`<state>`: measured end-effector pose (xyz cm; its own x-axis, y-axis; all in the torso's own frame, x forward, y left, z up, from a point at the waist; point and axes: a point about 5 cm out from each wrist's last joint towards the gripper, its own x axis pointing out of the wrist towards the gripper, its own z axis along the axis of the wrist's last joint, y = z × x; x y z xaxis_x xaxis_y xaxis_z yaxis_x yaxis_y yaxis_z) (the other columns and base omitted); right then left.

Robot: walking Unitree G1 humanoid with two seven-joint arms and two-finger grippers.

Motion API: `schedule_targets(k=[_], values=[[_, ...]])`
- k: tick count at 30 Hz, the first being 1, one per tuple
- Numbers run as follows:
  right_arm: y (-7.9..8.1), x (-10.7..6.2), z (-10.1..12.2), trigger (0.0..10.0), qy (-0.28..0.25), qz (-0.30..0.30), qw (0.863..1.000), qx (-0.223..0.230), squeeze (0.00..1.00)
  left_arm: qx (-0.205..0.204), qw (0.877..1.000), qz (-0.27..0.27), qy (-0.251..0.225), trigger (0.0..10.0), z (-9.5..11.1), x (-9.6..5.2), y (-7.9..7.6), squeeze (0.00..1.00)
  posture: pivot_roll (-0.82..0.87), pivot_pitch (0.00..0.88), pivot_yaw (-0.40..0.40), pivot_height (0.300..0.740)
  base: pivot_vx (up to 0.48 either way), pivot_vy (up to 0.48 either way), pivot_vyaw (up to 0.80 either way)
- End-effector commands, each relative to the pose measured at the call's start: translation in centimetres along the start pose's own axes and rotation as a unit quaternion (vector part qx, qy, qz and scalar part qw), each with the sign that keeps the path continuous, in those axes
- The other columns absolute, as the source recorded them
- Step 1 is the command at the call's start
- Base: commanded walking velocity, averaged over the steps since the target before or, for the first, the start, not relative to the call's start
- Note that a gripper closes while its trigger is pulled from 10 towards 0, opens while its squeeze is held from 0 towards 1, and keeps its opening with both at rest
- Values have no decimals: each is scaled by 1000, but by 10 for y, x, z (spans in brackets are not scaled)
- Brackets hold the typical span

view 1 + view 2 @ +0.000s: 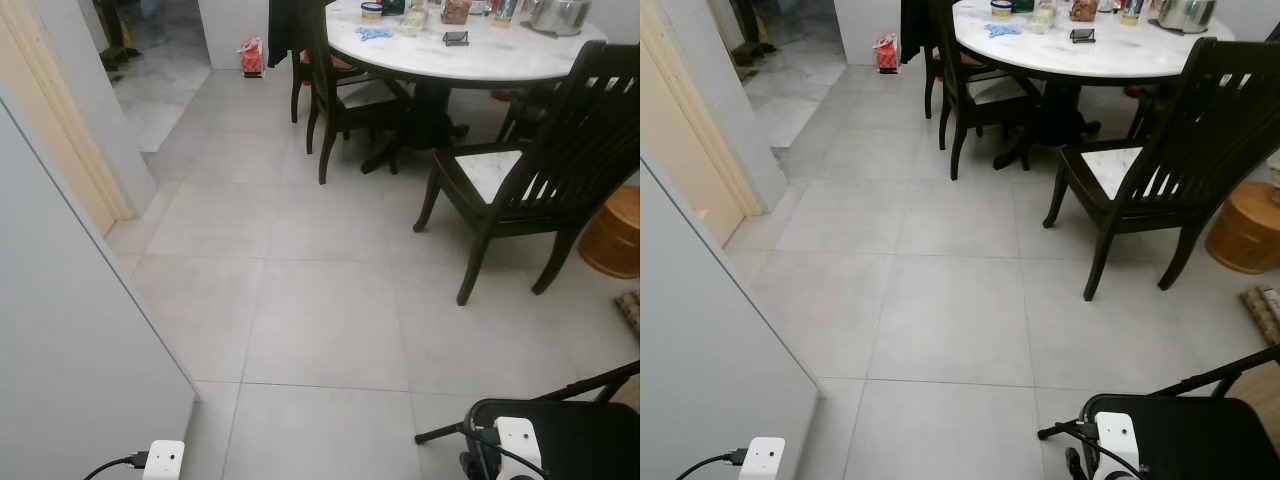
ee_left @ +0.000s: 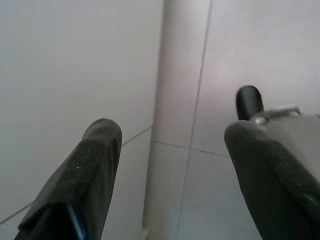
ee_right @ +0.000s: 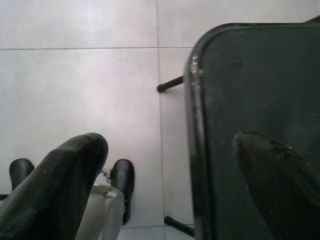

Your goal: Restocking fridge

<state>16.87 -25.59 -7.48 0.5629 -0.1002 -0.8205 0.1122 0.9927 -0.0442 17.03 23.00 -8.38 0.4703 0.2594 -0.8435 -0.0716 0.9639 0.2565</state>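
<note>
Both arms hang low at my sides. In the left wrist view my left gripper (image 2: 172,131) is open, its fingers (image 2: 97,150) spread over bare floor beside a tall pale grey panel (image 1: 60,340). My right gripper (image 3: 170,145) is open too, with nothing between its fingers; one fingertip (image 3: 270,165) hangs over a black seat (image 3: 250,85) and the other over floor tile. White wrist units (image 1: 163,459) (image 1: 520,440) show at the bottom edge of the eye views. Jars and a metal pot (image 1: 558,14) stand on the round white table (image 1: 470,60).
Dark wooden chairs (image 1: 540,170) (image 1: 335,90) ring the table at the far right. A round wooden tub sits right of the near chair. A red bag (image 1: 251,57) lies by the far wall. A doorway (image 1: 150,70) opens far left. Grey tile floor (image 1: 320,300) stretches ahead.
</note>
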Motion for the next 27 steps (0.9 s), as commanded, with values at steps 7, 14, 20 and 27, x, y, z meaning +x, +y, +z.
schedule_targets(k=[7,14,20,27], values=[[6,2,3,10000,2,5,1000,1,0,2,1000,5,10,10000,-4,0,7,0,-132,0,65,740,0,0,800],[5,2,2,10000,6,-1,1000,2,0,2,1000,-7,7,10000,-3,0,0,0,-140,0,57,740,0,0,800],[3,1,2,10000,7,0,1000,-3,0,-4,1000,-14,7,10000,-2,0,-5,0,-152,0,36,740,0,0,800],[-1,1,3,10000,7,0,1000,-14,0,-13,1000,-21,8,10000,0,-1,-11,0,-160,0,8,740,0,0,800]])
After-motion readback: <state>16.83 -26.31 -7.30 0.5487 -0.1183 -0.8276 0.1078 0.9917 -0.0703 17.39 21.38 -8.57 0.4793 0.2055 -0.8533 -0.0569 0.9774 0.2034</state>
